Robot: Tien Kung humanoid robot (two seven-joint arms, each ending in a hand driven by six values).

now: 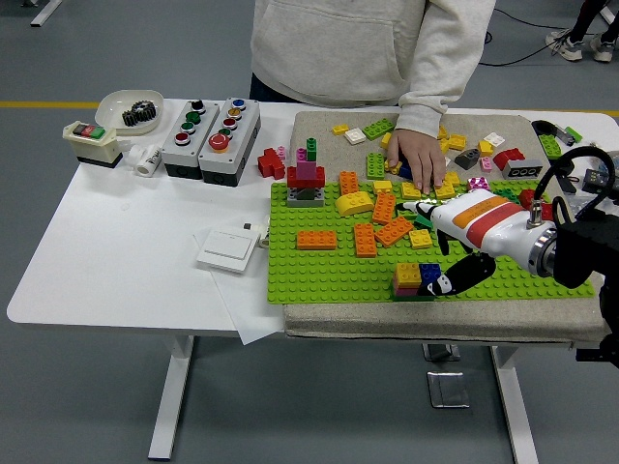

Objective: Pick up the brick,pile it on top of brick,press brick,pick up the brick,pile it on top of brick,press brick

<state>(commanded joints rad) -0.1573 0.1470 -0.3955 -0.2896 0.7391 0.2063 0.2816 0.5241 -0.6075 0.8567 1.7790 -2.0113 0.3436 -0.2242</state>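
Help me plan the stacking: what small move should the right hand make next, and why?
Probably press down on the small brick stack. The right hand sits beside its right side at the green baseplate's near edge, dark fingers touching the blue brick next to the yellow top brick, and holds nothing visible. The left hand is out of view.

Glossy plastic bricks (384, 207) on a studded plastic baseplate (319, 271), coarse beige cloth mat (319, 126) beneath

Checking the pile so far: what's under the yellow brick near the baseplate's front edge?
The yellow brick sits on a pink layer, over a dark green brick on the green baseplate. A blue brick adjoins it; the right hand hides the pile's right side.
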